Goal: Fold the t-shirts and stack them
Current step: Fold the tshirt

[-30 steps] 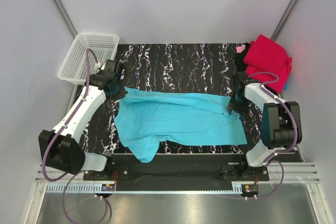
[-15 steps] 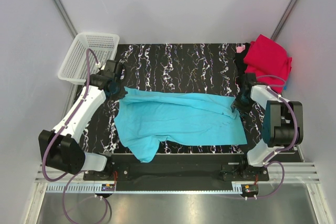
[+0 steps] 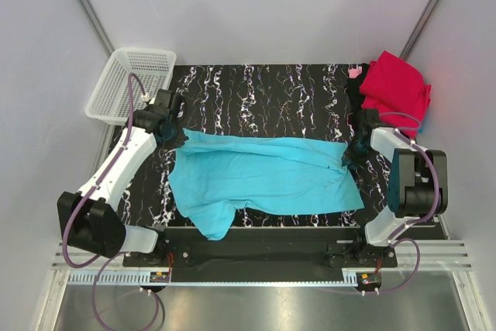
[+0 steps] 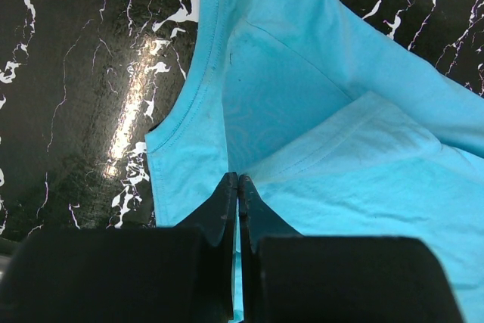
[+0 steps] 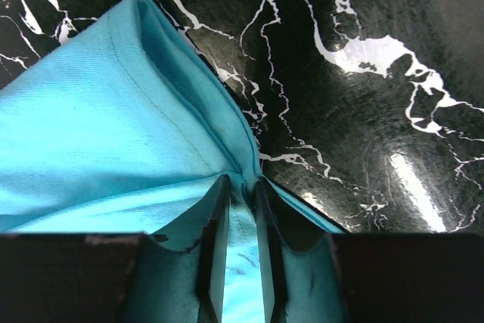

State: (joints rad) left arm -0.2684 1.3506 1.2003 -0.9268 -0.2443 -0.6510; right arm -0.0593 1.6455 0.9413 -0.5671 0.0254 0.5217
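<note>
The black marbled table [image 3: 271, 87] carries the turquoise t-shirt [image 3: 263, 176], spread between both grippers. A white mesh basket [image 3: 128, 75] sits just beyond the left gripper [image 4: 238, 181], and a heaped red t-shirt [image 3: 397, 87] beyond the right gripper [image 5: 242, 184]; each gripper pinches the turquoise cloth's edge

Robot lab cell: white panel walls [image 3: 271, 5], aluminium rail [image 3: 449, 252], marbled tabletop [image 3: 263, 98].

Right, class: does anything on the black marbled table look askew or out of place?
The turquoise cloth t-shirt lies creased and crooked, its near-left corner drooping over the edge of the black marbled table. The crimson red shirt heap overhangs the far right corner.
</note>
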